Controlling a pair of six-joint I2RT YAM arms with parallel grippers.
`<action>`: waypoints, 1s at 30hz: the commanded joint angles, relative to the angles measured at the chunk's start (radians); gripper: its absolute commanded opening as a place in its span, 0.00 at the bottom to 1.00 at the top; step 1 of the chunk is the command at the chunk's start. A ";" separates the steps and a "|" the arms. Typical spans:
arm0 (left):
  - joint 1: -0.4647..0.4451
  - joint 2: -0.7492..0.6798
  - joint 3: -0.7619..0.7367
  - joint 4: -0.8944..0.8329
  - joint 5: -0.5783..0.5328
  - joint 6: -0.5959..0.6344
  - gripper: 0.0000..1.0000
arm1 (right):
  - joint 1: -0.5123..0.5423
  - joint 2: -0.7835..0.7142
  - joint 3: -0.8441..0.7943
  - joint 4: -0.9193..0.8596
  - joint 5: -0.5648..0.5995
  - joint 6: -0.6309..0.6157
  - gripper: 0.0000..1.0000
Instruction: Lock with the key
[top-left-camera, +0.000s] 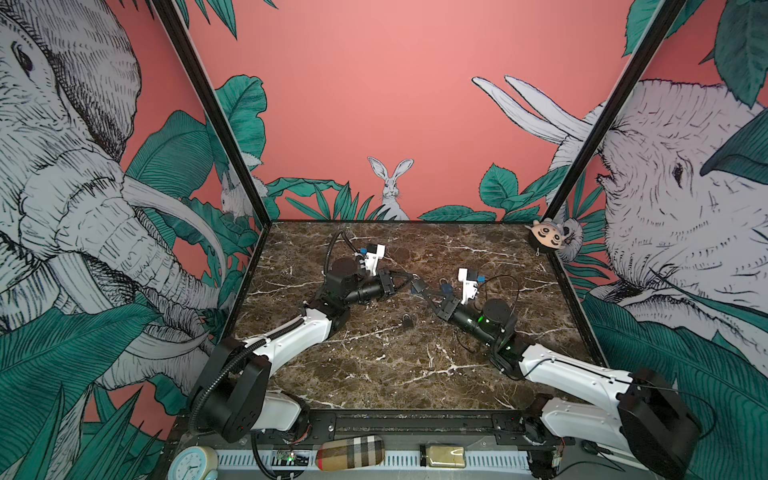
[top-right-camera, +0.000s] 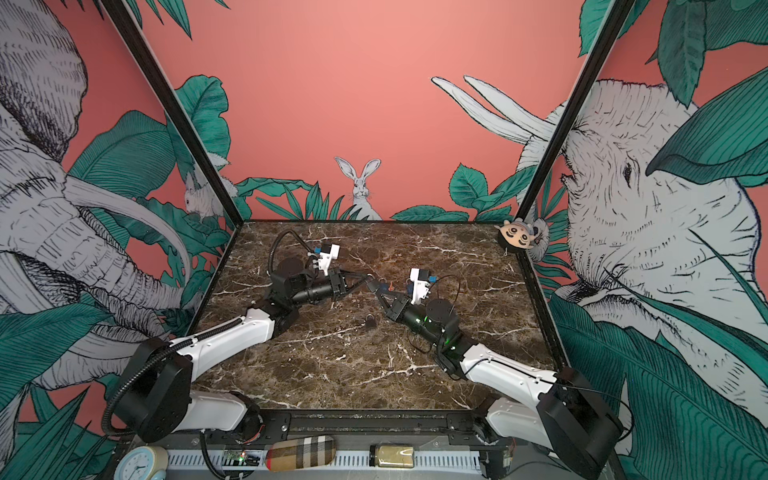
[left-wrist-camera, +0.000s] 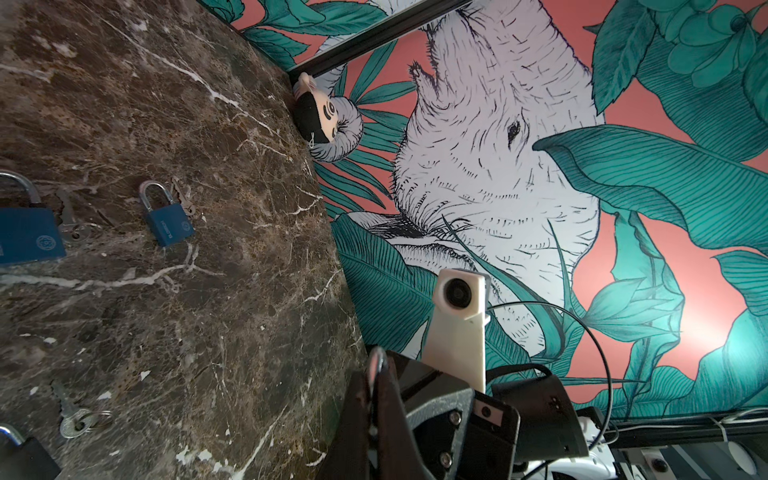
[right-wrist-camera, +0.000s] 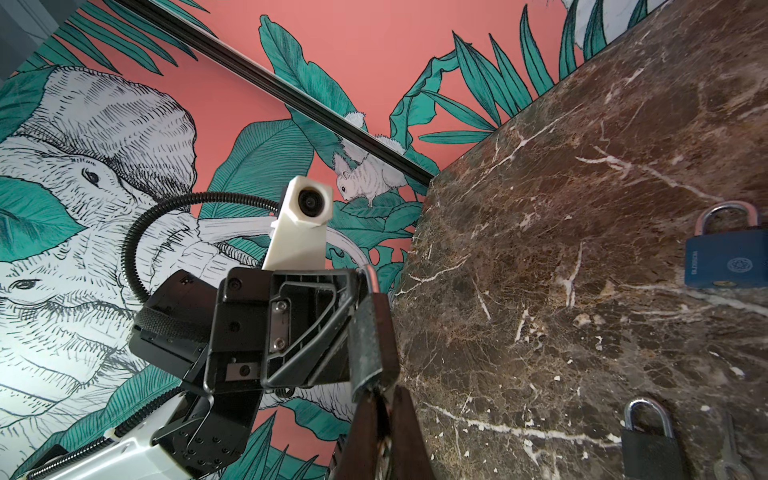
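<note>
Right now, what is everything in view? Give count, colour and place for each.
Table: one, brown marble, between mural walls.
Blue padlocks: two, blue, on the table near the grippers.
Black padlock: one, black, on the table, nearer the front edge than the grippers.
Held padlock: one, dark with silver shackle, between both grippers.
Loose keys: three seen, silver, on the table beside padlocks.
Plush toy: one, pale with black markings, back right corner.
Clock: one, pale blue, front ledge, left.
Checked case: one, tan, front ledge, middle.
Jar: one, olive contents, front ledge, right of the case.
Left gripper: one, black, shut on the held padlock's shackle.
Right gripper: one, black, shut on a key at the held padlock's bottom.
</note>
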 joint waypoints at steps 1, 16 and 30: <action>0.000 -0.036 -0.015 0.064 -0.058 -0.039 0.00 | 0.009 -0.024 0.001 0.060 -0.016 -0.020 0.00; 0.000 -0.066 -0.057 0.090 -0.171 -0.059 0.00 | 0.006 -0.029 0.009 0.062 0.004 -0.022 0.00; 0.002 -0.078 -0.034 0.034 -0.154 -0.021 0.00 | -0.010 -0.103 -0.036 0.009 0.006 -0.025 0.00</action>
